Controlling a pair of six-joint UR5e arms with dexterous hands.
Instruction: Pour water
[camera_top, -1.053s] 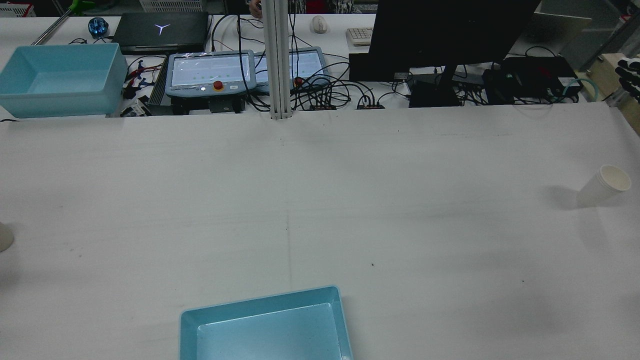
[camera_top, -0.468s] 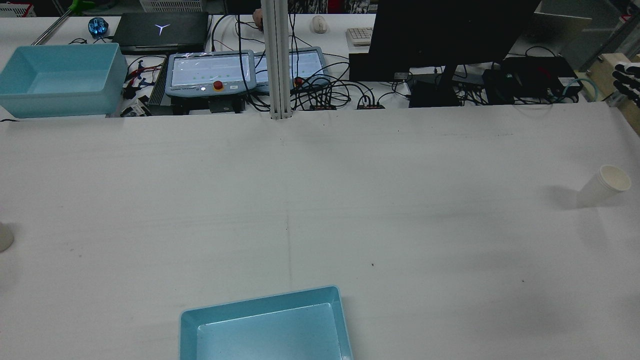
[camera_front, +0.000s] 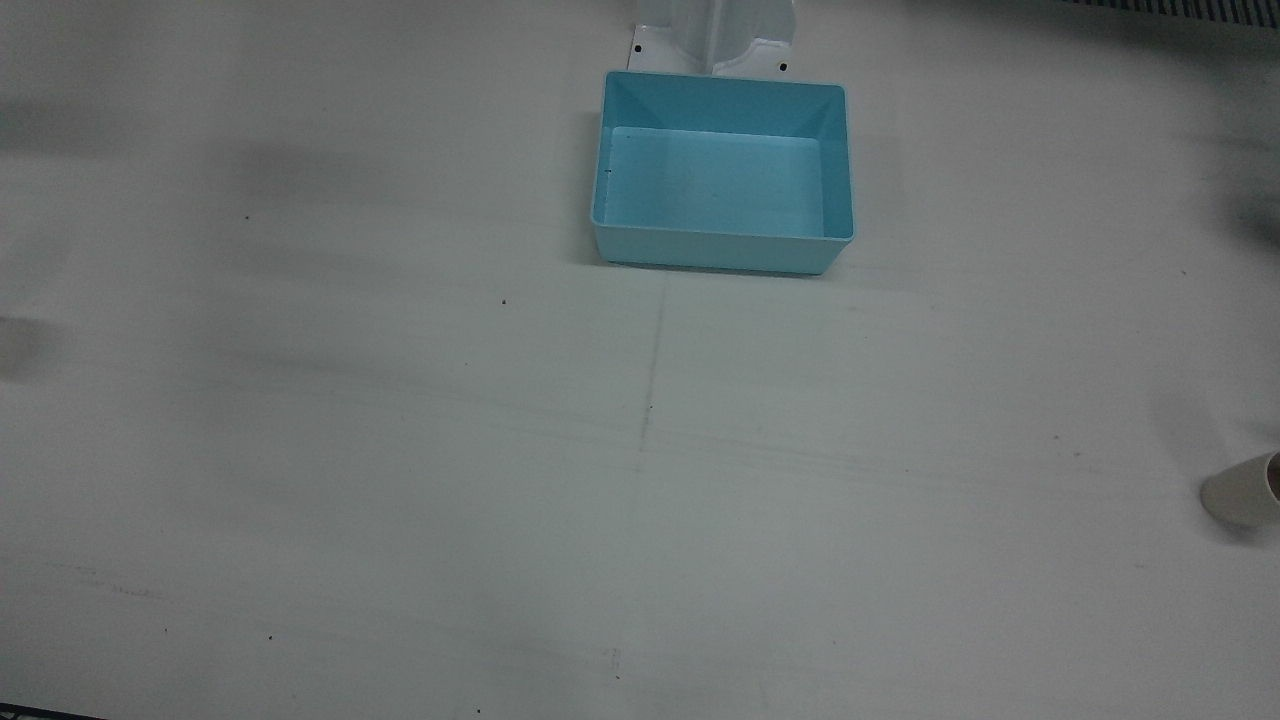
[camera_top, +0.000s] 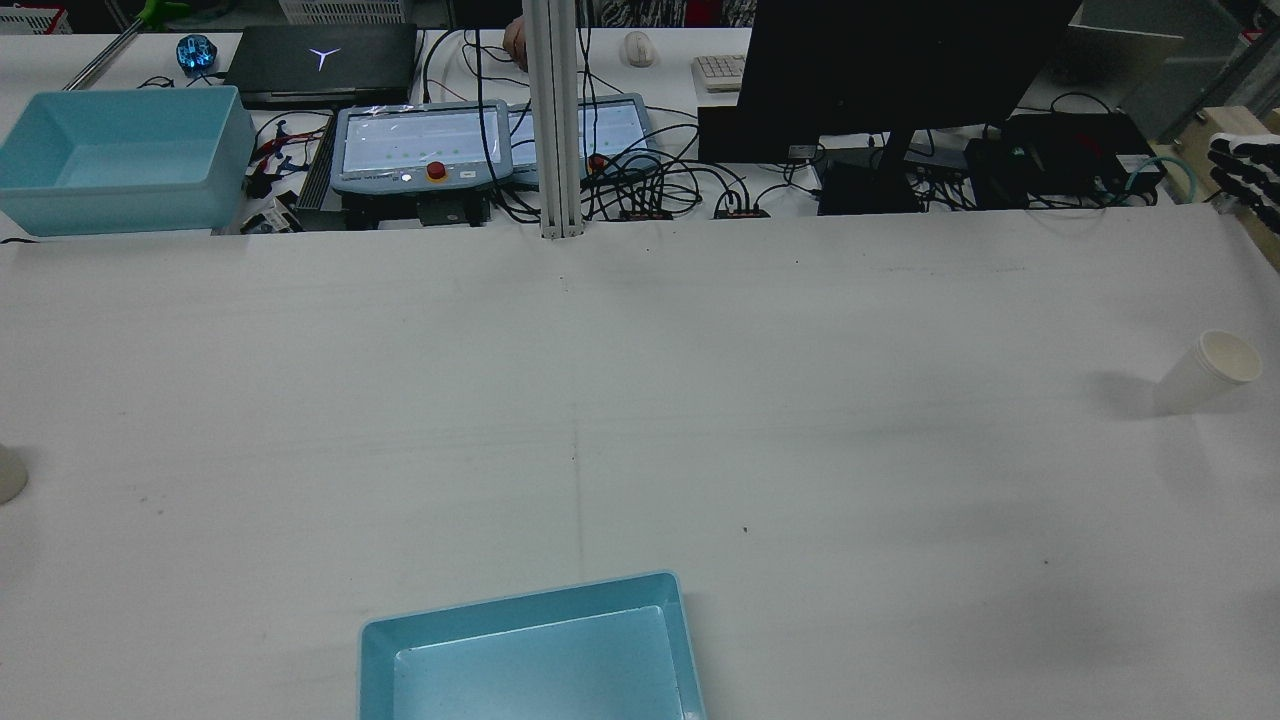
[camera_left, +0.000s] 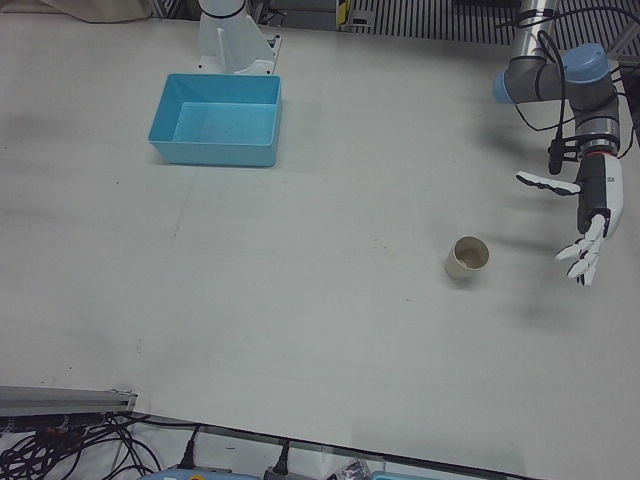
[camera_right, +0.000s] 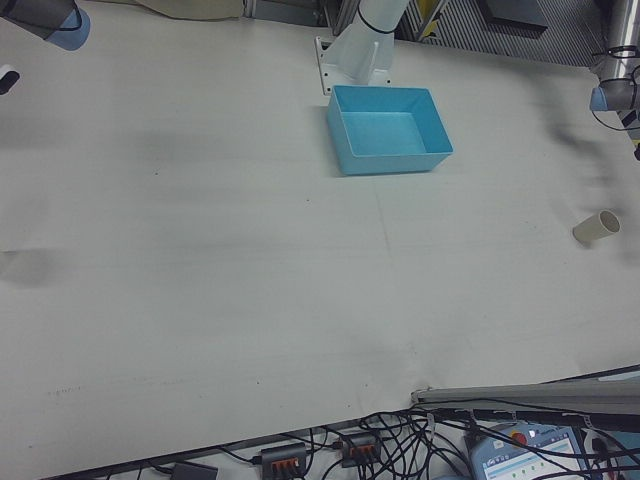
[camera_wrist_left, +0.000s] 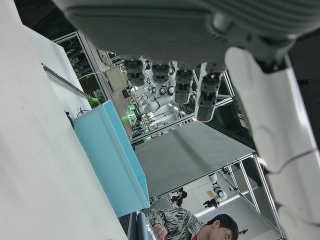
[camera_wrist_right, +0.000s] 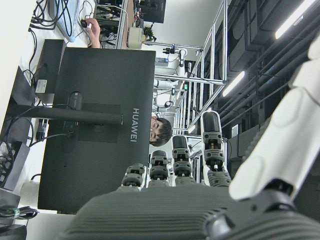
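Two paper cups (camera_left: 467, 258) (camera_top: 1205, 371) are untouched; the white left hand (camera_left: 580, 222), fingers spread, is held beside one, approach pending.

Laptop (camera_top: 322, 58), black monitor (camera_top: 900, 60), cables (camera_top: 660, 180)

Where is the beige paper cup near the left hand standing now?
In the left-front view the beige paper cup stands upright on the white table, at that view's right, just beside the open left hand, untouched.
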